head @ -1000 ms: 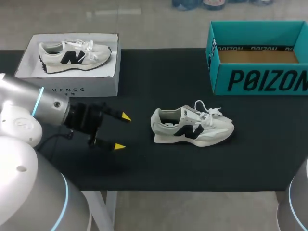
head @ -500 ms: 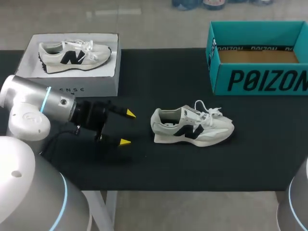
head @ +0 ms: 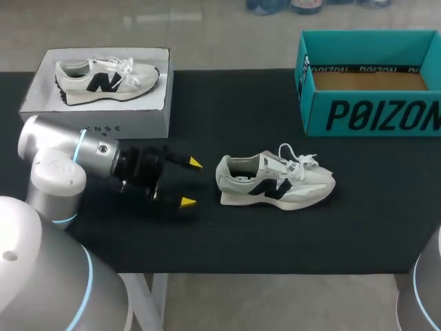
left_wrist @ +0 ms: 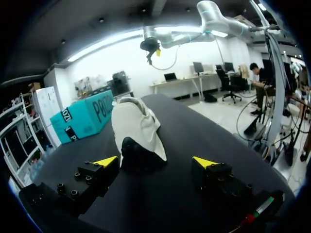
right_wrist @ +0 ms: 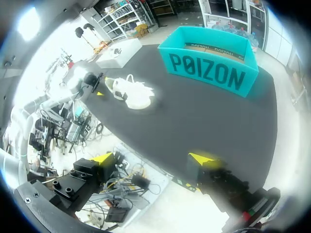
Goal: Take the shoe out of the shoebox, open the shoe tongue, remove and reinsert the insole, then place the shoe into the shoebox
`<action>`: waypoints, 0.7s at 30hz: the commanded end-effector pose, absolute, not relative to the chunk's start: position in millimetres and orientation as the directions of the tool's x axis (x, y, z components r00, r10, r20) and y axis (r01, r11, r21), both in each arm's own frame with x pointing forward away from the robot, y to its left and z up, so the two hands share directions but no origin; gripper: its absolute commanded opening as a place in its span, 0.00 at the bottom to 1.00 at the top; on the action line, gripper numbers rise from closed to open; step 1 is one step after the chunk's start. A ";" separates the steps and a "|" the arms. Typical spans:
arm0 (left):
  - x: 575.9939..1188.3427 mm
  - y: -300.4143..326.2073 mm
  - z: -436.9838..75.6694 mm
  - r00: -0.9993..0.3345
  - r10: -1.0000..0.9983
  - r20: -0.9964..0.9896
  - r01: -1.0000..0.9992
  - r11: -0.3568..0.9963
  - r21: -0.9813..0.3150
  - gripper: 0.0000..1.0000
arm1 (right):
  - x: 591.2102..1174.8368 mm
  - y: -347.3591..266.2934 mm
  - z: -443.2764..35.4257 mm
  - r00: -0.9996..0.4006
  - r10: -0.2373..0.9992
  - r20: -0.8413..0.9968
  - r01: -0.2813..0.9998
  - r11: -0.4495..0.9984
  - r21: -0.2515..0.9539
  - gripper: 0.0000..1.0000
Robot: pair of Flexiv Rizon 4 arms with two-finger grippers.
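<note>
A white sneaker with a black logo lies on its sole in the middle of the black table, heel toward my left arm. My left gripper is open just left of the heel, level with it, not touching. In the left wrist view the shoe's heel stands a little ahead of the left gripper, nearer one finger. The teal shoebox stands open and empty at the back right. My right gripper is open, held high off the table's near edge, far from the shoe and the teal shoebox.
A white box lid at the back left carries a second matching sneaker. My left arm crosses the table's left part.
My left gripper has moved right, closer to the shoe's heel. The shoe and the right arm have stayed put.
</note>
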State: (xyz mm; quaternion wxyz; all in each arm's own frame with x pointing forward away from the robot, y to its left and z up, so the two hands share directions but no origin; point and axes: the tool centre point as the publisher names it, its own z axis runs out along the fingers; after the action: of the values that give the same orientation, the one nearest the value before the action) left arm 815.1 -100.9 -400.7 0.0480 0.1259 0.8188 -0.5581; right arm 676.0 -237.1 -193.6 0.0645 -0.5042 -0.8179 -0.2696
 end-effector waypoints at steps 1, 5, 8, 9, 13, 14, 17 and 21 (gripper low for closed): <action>818.0 -100.2 -408.0 -0.964 0.146 -0.221 0.258 0.338 -0.905 1.00 | 674.7 -236.7 -193.9 -0.482 0.792 0.375 0.860 0.346 0.376 1.00; 820.4 -102.4 -410.1 -0.965 0.141 -0.220 0.256 0.341 -0.904 1.00 | 674.7 -236.7 -193.9 -0.482 0.792 0.375 0.860 0.346 0.376 1.00; 821.2 -108.7 -411.4 -0.967 0.135 -0.217 0.251 0.335 -0.908 1.00 | 674.7 -236.7 -193.9 -0.482 0.792 0.375 0.860 0.346 0.376 1.00; 822.2 -111.6 -412.7 -0.967 0.134 -0.217 0.250 0.335 -0.908 1.00 | 674.7 -236.7 -193.9 -0.482 0.792 0.375 0.860 0.346 0.376 1.00; 825.8 -120.1 -417.4 -0.968 0.129 -0.213 0.245 0.328 -0.913 1.00 | 674.7 -236.7 -193.9 -0.482 0.792 0.375 0.860 0.346 0.376 1.00; 826.8 -121.3 -418.5 -0.969 0.128 -0.213 0.244 0.327 -0.913 1.00 | 674.7 -236.7 -193.9 -0.482 0.792 0.375 0.860 0.346 0.376 1.00; 828.9 -128.8 -421.4 -0.970 0.126 -0.210 0.240 0.318 -0.917 1.00 | 674.7 -236.7 -193.9 -0.482 0.792 0.375 0.860 0.346 0.376 1.00; 831.4 -136.4 -423.1 -0.970 0.122 -0.210 0.238 0.308 -0.921 1.00 | 674.7 -236.7 -193.9 -0.482 0.792 0.375 0.860 0.346 0.376 1.00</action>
State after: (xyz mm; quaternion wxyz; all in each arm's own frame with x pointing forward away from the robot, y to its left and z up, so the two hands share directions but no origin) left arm 826.8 -129.2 -417.0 0.0508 0.1105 0.8091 -0.5750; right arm 676.0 -237.1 -193.6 0.0645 -0.5042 -0.8179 -0.2696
